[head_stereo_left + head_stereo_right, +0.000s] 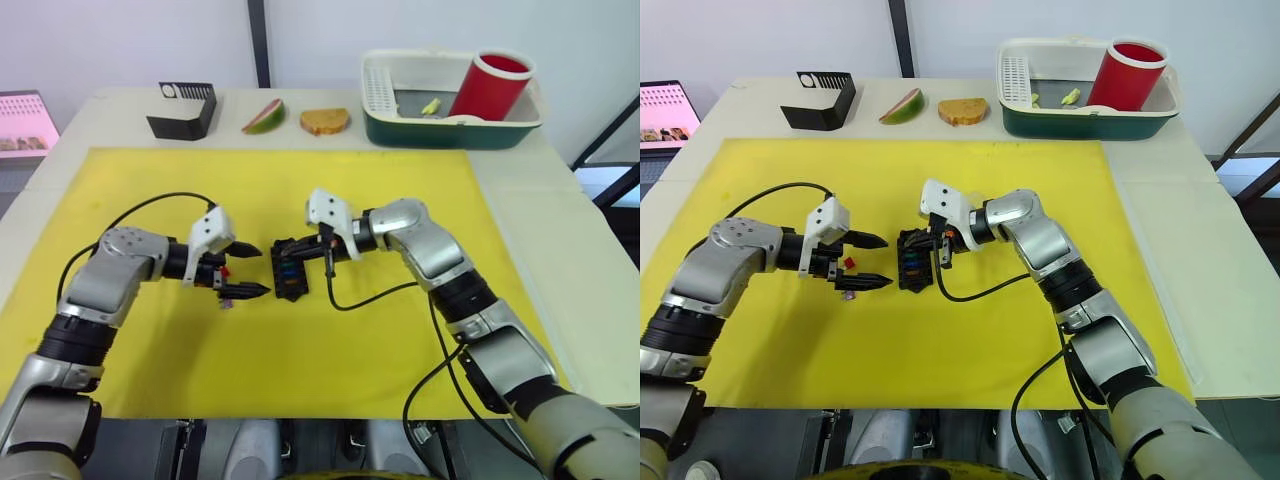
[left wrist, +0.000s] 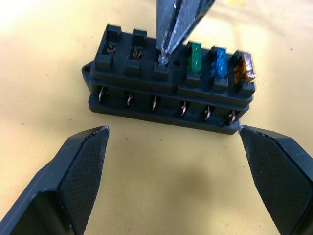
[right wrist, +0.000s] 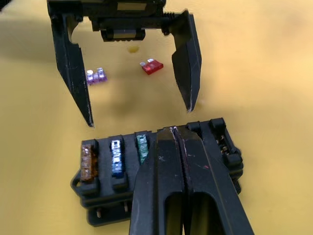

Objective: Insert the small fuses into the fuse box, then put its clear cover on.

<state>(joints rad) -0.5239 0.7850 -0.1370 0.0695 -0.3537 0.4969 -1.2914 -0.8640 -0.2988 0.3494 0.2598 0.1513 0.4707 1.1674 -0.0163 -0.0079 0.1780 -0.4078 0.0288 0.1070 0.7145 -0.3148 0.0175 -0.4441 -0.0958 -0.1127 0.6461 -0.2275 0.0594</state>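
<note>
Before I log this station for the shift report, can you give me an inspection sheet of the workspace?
Surface: yellow mat on a pale table.
Job's things: black plastic fuse box holds green, blue and orange fuses; red fuse and purple fuse lie loose on the mat. Clear cover: nothing seen.
Clutter: black slotted stand, two food-like pieces, green-and-white basin holding a red cylinder.
Grippers: left gripper open, facing the box; right gripper shut, tip on a middle slot.
Cables: black cables loop along both arms.
Surroundings: screen at the table's left.
</note>
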